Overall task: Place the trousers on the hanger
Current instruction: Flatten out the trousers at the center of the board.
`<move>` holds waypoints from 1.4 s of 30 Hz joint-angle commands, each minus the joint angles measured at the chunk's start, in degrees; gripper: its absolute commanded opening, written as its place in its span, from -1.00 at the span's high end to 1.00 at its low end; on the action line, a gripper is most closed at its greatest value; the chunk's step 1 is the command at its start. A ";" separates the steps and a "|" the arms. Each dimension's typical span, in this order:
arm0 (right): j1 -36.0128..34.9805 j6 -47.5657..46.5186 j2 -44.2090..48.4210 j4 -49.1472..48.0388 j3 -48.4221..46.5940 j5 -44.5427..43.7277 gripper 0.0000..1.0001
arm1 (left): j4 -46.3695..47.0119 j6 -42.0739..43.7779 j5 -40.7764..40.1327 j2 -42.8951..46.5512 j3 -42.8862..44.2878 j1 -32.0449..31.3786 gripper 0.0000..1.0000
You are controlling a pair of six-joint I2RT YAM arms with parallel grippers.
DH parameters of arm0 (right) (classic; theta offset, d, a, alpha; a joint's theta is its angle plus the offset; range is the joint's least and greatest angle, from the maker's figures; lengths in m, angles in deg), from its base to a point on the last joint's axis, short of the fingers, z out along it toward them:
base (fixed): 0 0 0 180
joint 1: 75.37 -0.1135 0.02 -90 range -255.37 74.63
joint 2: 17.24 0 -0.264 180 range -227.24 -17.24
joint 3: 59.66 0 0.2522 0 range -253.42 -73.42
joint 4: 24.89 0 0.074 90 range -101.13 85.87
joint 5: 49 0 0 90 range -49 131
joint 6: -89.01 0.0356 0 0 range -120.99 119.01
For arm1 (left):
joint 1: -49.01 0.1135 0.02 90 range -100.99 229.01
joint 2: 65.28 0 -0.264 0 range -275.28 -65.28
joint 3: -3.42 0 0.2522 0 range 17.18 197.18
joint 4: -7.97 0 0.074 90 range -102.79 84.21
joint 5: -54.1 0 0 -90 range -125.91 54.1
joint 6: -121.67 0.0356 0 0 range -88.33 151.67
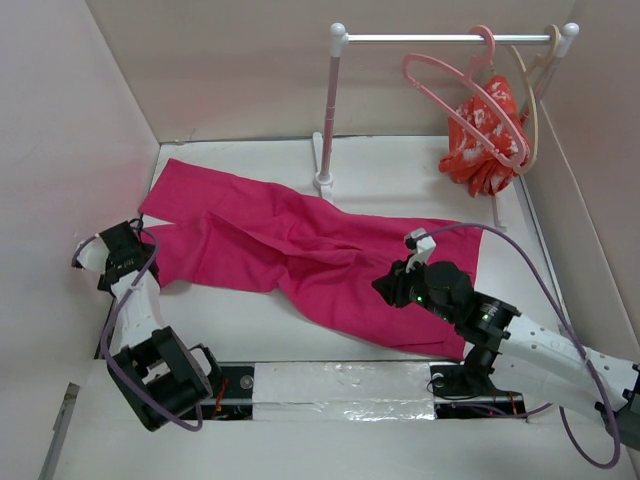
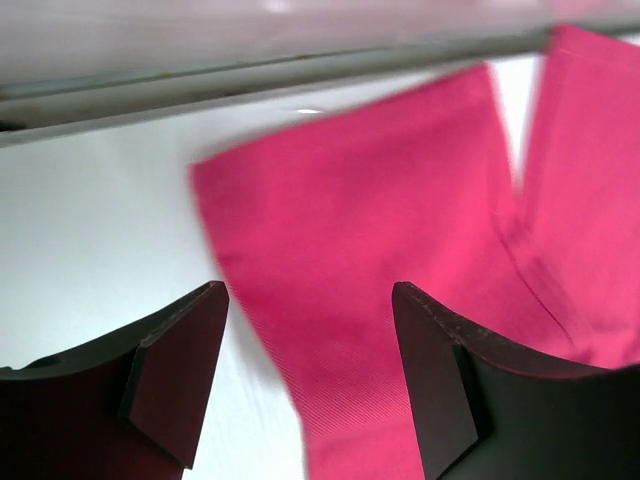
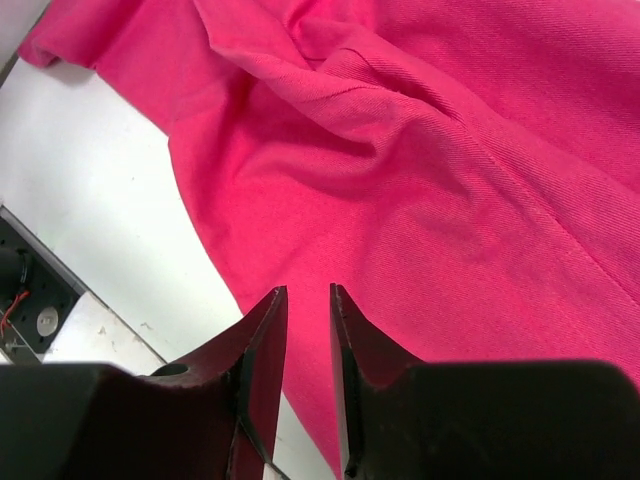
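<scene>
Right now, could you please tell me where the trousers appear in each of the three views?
Top external: the trousers lie spread across the middle of the table, upper left to lower right.
Left wrist: the trousers fill the centre and right, beyond the open left tool.
Right wrist: the trousers fill most of the frame, beyond the right tool.
Shared landmark: the white table bordering the cloth.

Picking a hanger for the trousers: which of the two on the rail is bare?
The light-pink hanger, hooked left of the beige hanger, which carries the red-orange patterned garment.
</scene>
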 commanded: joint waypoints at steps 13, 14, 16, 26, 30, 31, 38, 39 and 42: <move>-0.33 0.30 3.01 1.06 -1.64 1.56 0.36 | 0.25 -4.38 1.73 -8.85 -3.36 6.49 -0.17; -0.33 0.47 3.10 0.89 -1.46 1.91 0.36 | 0.78 -4.55 1.64 -9.81 -3.36 6.49 -0.17; -0.33 0.65 3.28 0.36 -1.20 2.18 0.36 | 1.13 -4.99 1.55 -10.78 -3.18 6.49 -0.14; -0.33 1.62 3.01 -1.13 -0.41 2.27 0.37 | 5.52 -6.84 1.82 -14.74 -4.94 6.49 0.18; -0.86 2.41 3.63 -1.57 0.65 2.35 0.37 | 7.90 -6.93 1.82 -15.97 -5.20 6.49 0.28; -0.86 2.58 3.80 -1.75 0.91 2.35 0.38 | 8.25 -7.01 1.90 -16.32 -5.29 6.49 0.29; -0.86 2.85 4.16 -1.84 1.79 2.00 0.38 | 10.88 -7.01 2.17 -18.26 -5.29 5.97 0.75; -0.86 2.93 4.16 -1.93 1.88 2.00 0.38 | 11.32 -7.01 2.34 -18.17 -5.46 5.97 0.87; -0.86 3.63 4.42 -1.58 2.32 0.78 0.38 | 11.77 -6.93 3.13 -17.03 -5.56 4.04 1.00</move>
